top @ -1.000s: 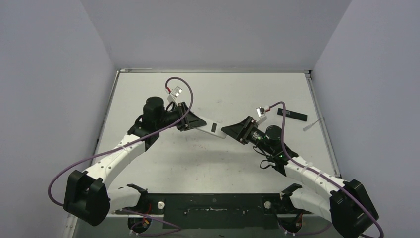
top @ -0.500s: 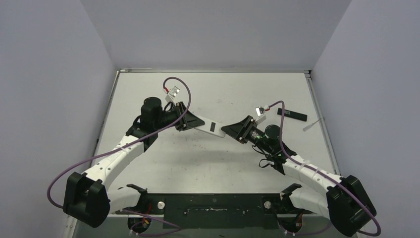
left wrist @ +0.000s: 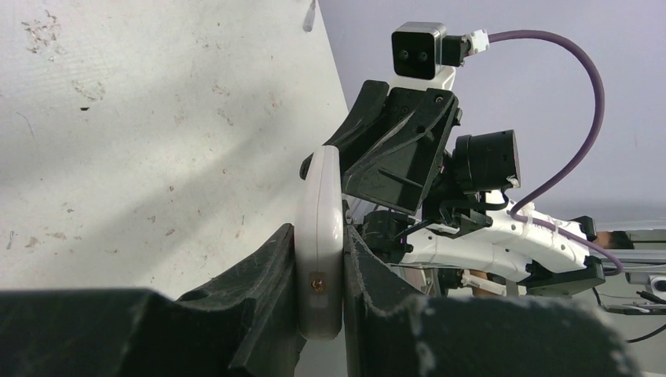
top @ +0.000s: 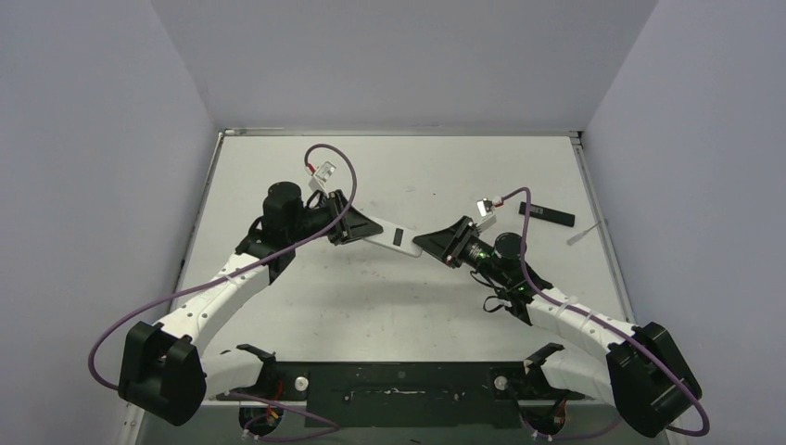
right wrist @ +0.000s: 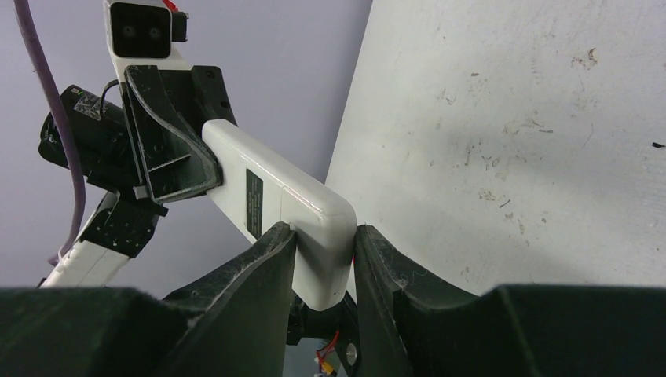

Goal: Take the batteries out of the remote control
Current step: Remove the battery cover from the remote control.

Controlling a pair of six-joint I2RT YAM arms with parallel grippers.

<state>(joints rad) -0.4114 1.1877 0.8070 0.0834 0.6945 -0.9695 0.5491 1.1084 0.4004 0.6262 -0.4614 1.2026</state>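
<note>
1. White, scuffed table [top: 278,167]; lilac-grey walls [top: 399,56] on three sides.
2. Remote [top: 382,235], white, spans the gap between the two arms over mid-table. Dark label [top: 399,238] on its upper face.
3. Left fingers [top: 357,227] are clamped on the remote's left end. Left wrist view: the body sits edge-on, pinched from both sides with both fingers touching it.
4. Right fingers [top: 440,243] are closed on the opposite, rounded end. Right wrist view: each finger presses against a side, no gap visible.
5. Batteries: hidden in every view; cannot tell where they sit.
6. Black plate [top: 547,215] lies flat at far right, beyond the right arm. White piece [top: 581,237] lies near it, closer to the table's right edge.
</note>
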